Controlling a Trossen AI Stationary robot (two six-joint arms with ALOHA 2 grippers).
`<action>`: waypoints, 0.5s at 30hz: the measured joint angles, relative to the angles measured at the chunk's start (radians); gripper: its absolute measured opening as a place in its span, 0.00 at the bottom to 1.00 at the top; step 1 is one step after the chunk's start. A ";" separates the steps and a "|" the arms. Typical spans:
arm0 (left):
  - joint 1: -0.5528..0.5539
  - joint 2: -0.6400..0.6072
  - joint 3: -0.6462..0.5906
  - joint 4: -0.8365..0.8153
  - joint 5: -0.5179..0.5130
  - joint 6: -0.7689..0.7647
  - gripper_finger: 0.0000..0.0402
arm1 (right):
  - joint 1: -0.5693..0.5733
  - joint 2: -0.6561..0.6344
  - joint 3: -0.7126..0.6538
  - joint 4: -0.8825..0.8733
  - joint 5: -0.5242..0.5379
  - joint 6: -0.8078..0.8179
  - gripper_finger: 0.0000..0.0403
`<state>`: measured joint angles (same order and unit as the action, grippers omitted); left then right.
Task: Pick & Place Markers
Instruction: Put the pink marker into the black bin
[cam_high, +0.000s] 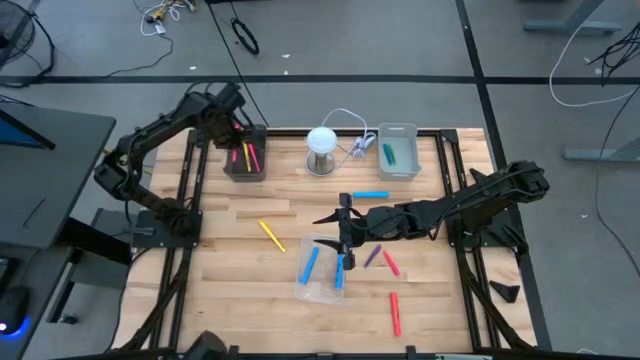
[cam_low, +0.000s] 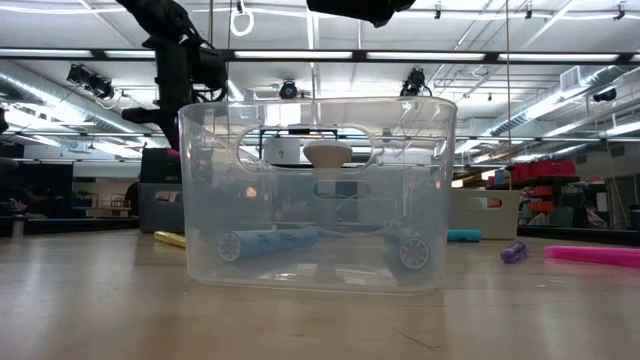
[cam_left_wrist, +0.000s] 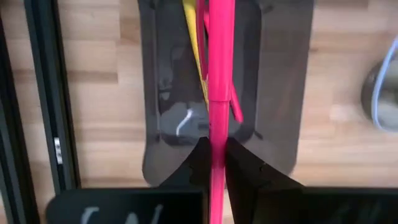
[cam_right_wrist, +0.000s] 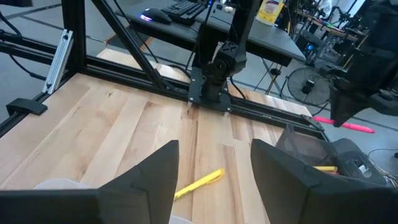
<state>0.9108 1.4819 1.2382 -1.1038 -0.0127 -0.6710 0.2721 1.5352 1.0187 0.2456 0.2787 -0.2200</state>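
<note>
The job looks about half done. The left gripper (cam_left_wrist: 213, 163) is clenched on a pink marker (cam_left_wrist: 217, 93) and holds it right over the dark tray (cam_high: 245, 160) near the far left corner of the table (cam_high: 230, 270). That tray already has a yellow marker (cam_high: 238, 155) and a red one in it. The grey tray (cam_high: 398, 150) near the far right corner holds a green marker (cam_high: 389, 153). The clear tray (cam_high: 322, 268) sits in the middle, toward the near edge, with two blue markers (cam_high: 310, 262) inside.

The right gripper (cam_high: 343, 232) hangs over the clear tray's far edge with its fingers partly open and nothing in them.

Some markers are not put away yet. A loose yellow marker (cam_high: 272, 236) lies left of the middle. A light blue marker (cam_high: 371, 194) lies past the right gripper, toward the far edge. A purple marker (cam_high: 372, 257) and a red marker (cam_high: 391, 263) lie close together just right of the clear tray. Another red marker (cam_high: 395, 312) lies near the near edge.

A small white lamp (cam_high: 321, 148) with a cord stands at the far edge between the dark tray and the grey tray, so arms should stay clear of it. Black rails run along the table's left and right edges. The near left part of the table is bare wood, with lots of room to move.
</note>
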 joint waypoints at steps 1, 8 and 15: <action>0.009 0.009 0.001 0.009 0.001 0.005 0.06 | 0.000 0.000 0.000 0.001 0.000 -0.002 0.51; 0.036 0.086 -0.001 0.017 -0.010 0.056 0.06 | 0.000 0.000 0.000 0.013 0.000 -0.002 0.51; 0.035 0.216 -0.001 0.080 -0.011 0.074 0.06 | 0.000 0.000 0.000 0.014 0.000 -0.003 0.51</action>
<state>0.9455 1.6977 1.2373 -1.0238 -0.0240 -0.5972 0.2718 1.5352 1.0187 0.2600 0.2787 -0.2226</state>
